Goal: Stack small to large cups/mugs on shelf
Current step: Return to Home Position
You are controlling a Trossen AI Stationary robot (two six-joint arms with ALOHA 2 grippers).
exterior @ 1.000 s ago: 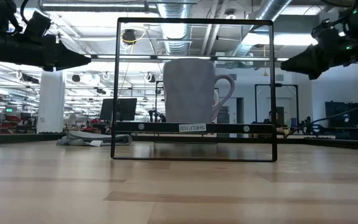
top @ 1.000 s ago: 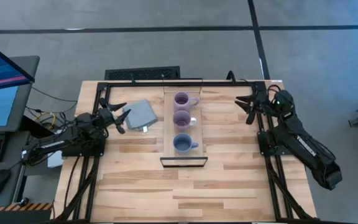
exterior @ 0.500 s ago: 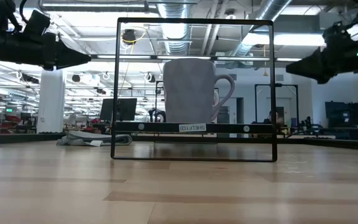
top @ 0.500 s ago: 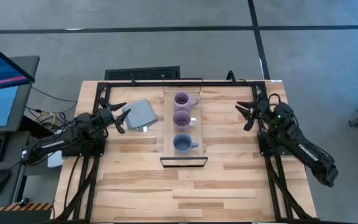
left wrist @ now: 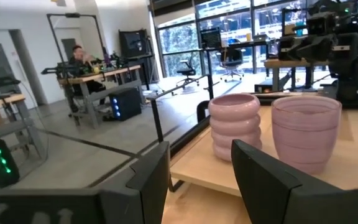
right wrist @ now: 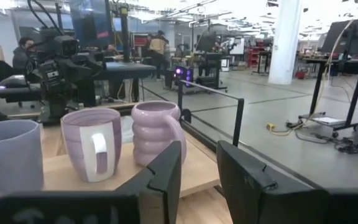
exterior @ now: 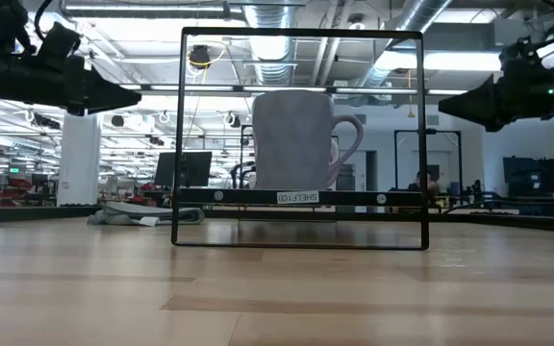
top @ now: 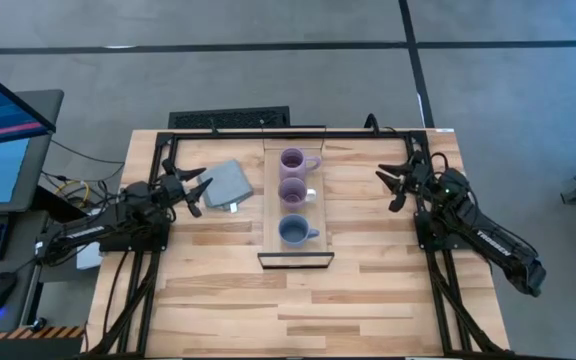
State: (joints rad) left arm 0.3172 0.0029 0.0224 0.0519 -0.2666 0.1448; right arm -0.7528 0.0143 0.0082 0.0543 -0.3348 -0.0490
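Three mugs stand upright in a row on the pale shelf board at the table's middle: a ribbed lavender mug at the far end, a smooth lavender mug in the middle, a blue mug nearest. The wrist views show them too, the ribbed mug and the smooth mug. My left gripper hovers open left of the shelf, above the grey-blue cloth. My right gripper hovers open to the right of the shelf. Both touch nothing.
A folded grey-blue cloth lies left of the shelf, under my left gripper. A black wire frame stands around the shelf, and black rails run along the table's edges. People sit at desks in the room behind.
My right gripper has drawn a little toward the table's near edge and has sunk slightly. It stays open. The mugs and my left arm have kept still.
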